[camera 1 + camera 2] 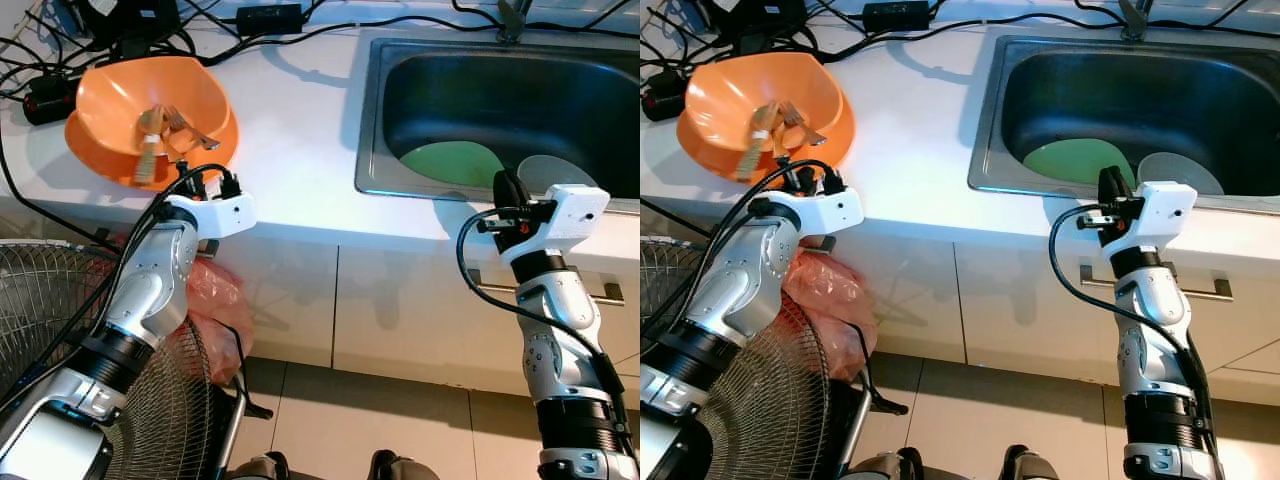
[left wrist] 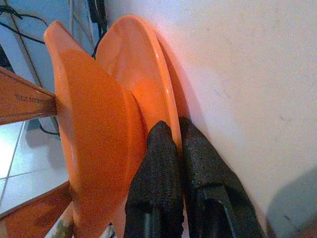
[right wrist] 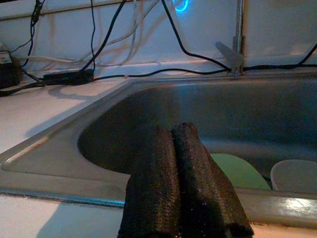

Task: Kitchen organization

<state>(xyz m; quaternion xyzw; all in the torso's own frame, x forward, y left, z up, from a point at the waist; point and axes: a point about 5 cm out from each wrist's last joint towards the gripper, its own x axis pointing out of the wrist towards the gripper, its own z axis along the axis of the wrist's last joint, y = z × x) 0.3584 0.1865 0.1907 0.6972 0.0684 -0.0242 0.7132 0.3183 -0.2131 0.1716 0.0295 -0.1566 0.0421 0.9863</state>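
Left eye view: an orange bowl (image 1: 150,105) sits on an orange plate (image 1: 215,150) at the left end of the white counter (image 1: 290,130), with metal utensils (image 1: 160,135) lying inside it; their exact kind is hard to make out. The left gripper (image 1: 195,180) reaches the plate's near rim, its fingertips hidden behind the wrist and its cables. Black cables (image 1: 250,25) and a power adapter run along the back of the counter, cut off by the frame's top. The steel sink (image 1: 375,120) holds a green plate (image 1: 450,165) and a grey plate (image 1: 555,172), both partly hidden by the sink's front wall and the right gripper (image 1: 508,190), which rests at the sink's front rim. A wire fan (image 1: 60,320) and a pink plastic bag (image 1: 215,300) stand below the counter on the left.

Right eye view: the same layout; the cabinet handle (image 1: 1215,290) shows behind the right arm.

Left wrist view: the two black fingers (image 2: 156,163) are clamped on the orange plate's rim, one on each face. The bowl's edge looms beside them.

Right wrist view: the fingers (image 3: 153,183) are pressed together, holding nothing, just over the sink's front rim. The tap (image 3: 237,49) is cut off above.
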